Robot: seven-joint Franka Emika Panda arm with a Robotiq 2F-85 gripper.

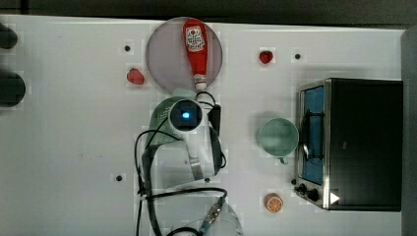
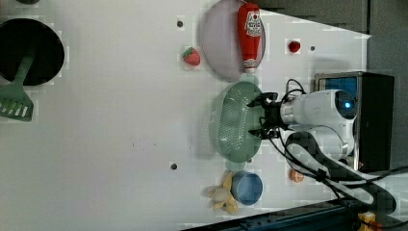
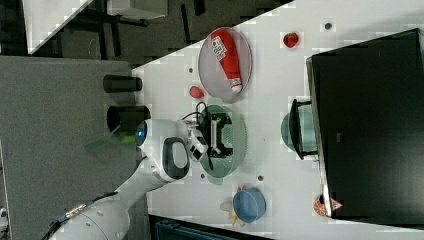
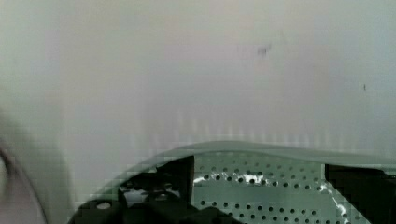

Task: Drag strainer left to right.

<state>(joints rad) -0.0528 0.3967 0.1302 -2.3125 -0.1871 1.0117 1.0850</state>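
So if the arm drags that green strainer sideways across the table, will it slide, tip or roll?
The strainer looks like thin perforated plastic, so probably light and easy to slide. Its oblong, shallow shape should resist rolling. Pulled by one rim, it might tilt or pivot, and the mug sits on the top view's right.

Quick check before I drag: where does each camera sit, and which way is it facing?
Top view: overhead, looking straight down; the white arm covers most of the pale mint-green oblong plastic strainer.
Left view: high, looking down across the white table; open end effector at the strainer's rim.
Right view: high, from the opposite side; arm and end effector above the strainer.
Wrist view: on the wrist, looking down into the strainer's perforated bowl, dark fingers in frame.
Shared: top, left and right views show the red ketchup bottle on the round grey plate.
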